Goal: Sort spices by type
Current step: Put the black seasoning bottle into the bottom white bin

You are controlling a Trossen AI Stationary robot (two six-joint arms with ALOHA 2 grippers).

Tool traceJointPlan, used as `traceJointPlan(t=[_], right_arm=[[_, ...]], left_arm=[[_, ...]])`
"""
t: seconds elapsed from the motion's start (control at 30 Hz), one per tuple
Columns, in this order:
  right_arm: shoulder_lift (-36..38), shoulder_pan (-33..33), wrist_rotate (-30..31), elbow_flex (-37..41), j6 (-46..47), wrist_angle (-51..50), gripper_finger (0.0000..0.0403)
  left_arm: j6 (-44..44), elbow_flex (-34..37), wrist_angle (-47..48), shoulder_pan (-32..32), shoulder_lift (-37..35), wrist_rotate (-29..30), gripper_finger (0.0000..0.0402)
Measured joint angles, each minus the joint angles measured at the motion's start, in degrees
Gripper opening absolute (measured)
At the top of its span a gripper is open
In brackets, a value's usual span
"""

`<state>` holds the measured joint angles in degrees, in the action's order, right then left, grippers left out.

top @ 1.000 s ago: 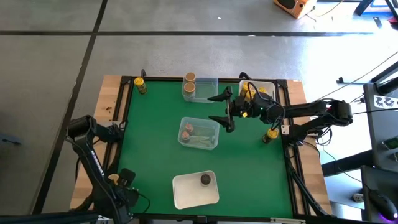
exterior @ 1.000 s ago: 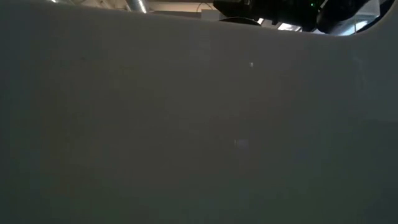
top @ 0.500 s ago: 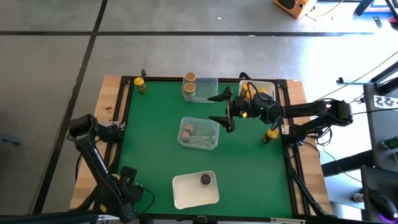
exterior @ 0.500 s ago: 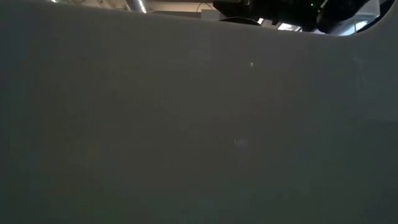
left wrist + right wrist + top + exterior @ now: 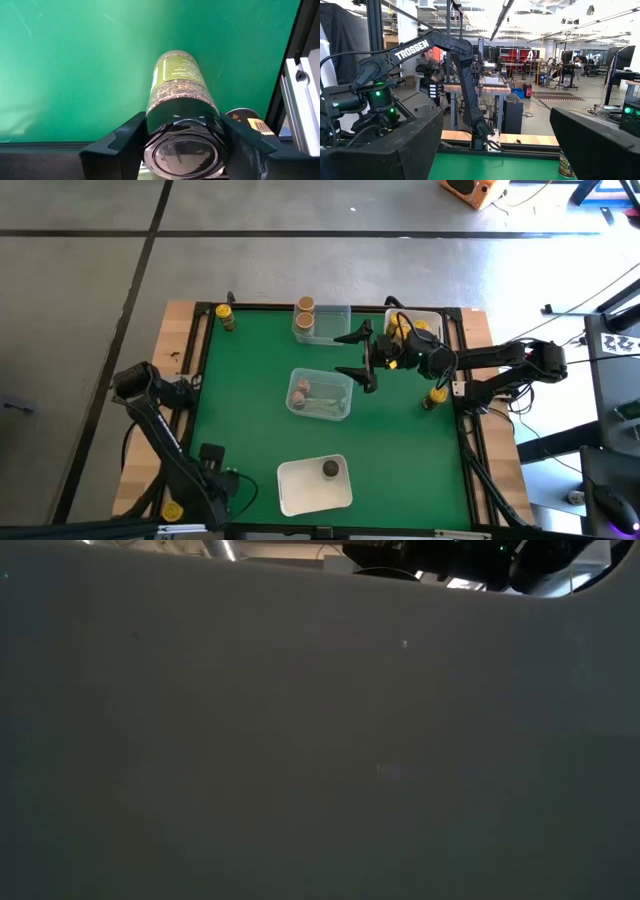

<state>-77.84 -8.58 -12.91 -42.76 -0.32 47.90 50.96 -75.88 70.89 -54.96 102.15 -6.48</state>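
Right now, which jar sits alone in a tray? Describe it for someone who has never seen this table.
On the green mat, find the white tray at the high view's bottom edge. The jar stands in it, alone and dark-topped; the clear trays each hold two jars, tan- or brownish-topped.

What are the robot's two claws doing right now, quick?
Left gripper: shut on a spice jar at the table's near left corner.
Right gripper: open, holding nothing, above the green mat.

black jointed arms, white TROSSEN lettering
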Motion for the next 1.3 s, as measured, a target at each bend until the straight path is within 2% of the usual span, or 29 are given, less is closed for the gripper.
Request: traceJointPlan(t=[0.43, 0.7, 0.83, 0.93, 1.03, 1.3], right_arm=[[0.0, 0.0, 0.0, 0.0, 0.0, 0.0, 0.0364], [0.0, 0.0, 0.0, 0.0, 0.1, -0.1, 0.0364], [0.0, 0.0, -0.1, 0.0, 1.4, -0.4, 0.0364], [0.0, 0.0, -0.2, 0.0, 1.9, -0.5, 0.0364], [0.0, 0.8, 0.1, -0.6, 2.4, -1.4, 0.0364], [0.0, 1.9, 1.2, -2.2, 1.3, -4.9, 0.0364]], left_arm=[[3.8, 0.1, 1.2, 2.4, -0.7, 1.4, 0.0201], [5.6, -3.1, 8.1, 7.1, -6.3, 5.6, 0.02], [8.3, -5.7, 8.4, 10.4, -9.4, 9.0, 0.02], [8.3, -7.8, 6.1, 12.9, -10.3, 11.9, 0.02], [4.6, -10.0, 3.1, 14.9, -10.3, 14.5, 0.02], [-2.1, -10.9, -5.8, 17.6, -10.3, 16.5, 0.02]])
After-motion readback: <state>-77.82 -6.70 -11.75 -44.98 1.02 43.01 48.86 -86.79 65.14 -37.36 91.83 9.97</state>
